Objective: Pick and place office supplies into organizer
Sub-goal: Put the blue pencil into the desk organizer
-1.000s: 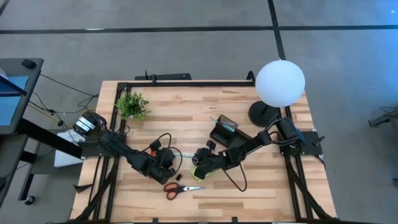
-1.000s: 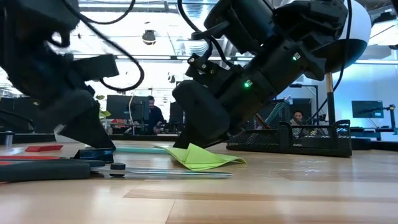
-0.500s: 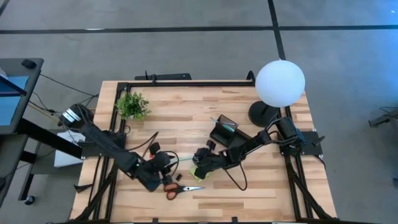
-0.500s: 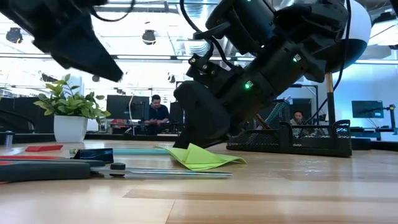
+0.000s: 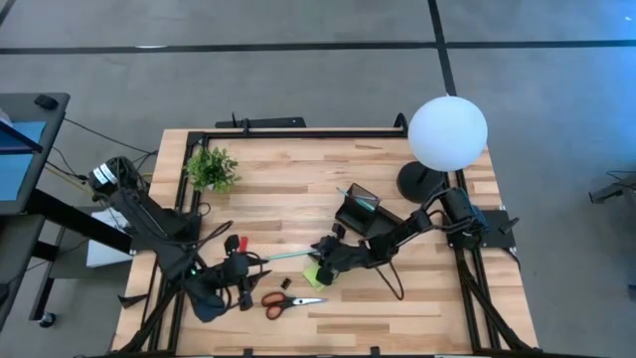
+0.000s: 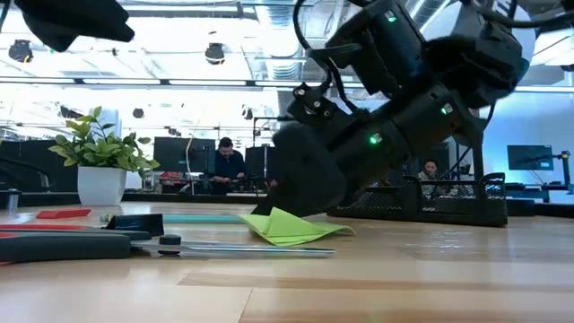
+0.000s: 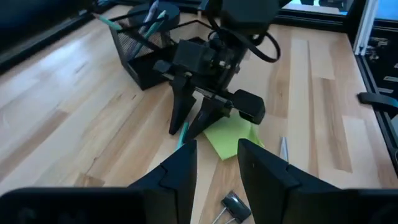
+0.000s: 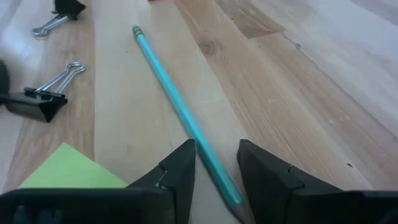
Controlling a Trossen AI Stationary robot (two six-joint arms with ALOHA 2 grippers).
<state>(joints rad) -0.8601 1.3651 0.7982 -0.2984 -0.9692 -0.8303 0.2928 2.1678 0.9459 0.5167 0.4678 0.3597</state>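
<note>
On the bench [image 5: 298, 189]: a pale wooden top carries the office supplies, a small potted plant [image 5: 212, 168] at the far left and a white globe lamp [image 5: 447, 132] at the far right.
Right tool [image 5: 320, 255]: low over the middle of the bench, its fingers [image 8: 180, 171] spread with a gap between them, straddling the near end of the teal pencil without pinching it.
Teal pencil [image 8: 180, 112]: lies flat on the wood, running away from the right tool toward the left arm; its pointed end sits between the right tool's fingers.
Sticky-note pad [image 5: 315, 275]: lime green, on the bench just beside the right tool; in the low view [image 6: 289, 226] its top sheets curl upward.
Left tool [image 5: 238, 288]: at the front-left of the bench, raised off the surface, fingers [image 7: 180, 174] apart with nothing between them, pointing toward the right tool.
Scissors [image 5: 288, 301]: red-handled, flat on the bench near the front edge, just beside the left tool, blades pointing right.
Binder clips [image 8: 43, 93]: small black clips with wire handles lie on the wood beside the pencil; another shows near the left tool [image 7: 231, 204].
Red block [image 6: 63, 213]: a flat red piece on the bench at the left, in front of the plant pot in the low view.
Organizer [image 5: 358, 211]: black mesh tray behind the right arm, near the lamp base, with thin pens standing in its taller section [image 7: 146, 28].
Beyond the bench: people sit at screens in the room behind.
</note>
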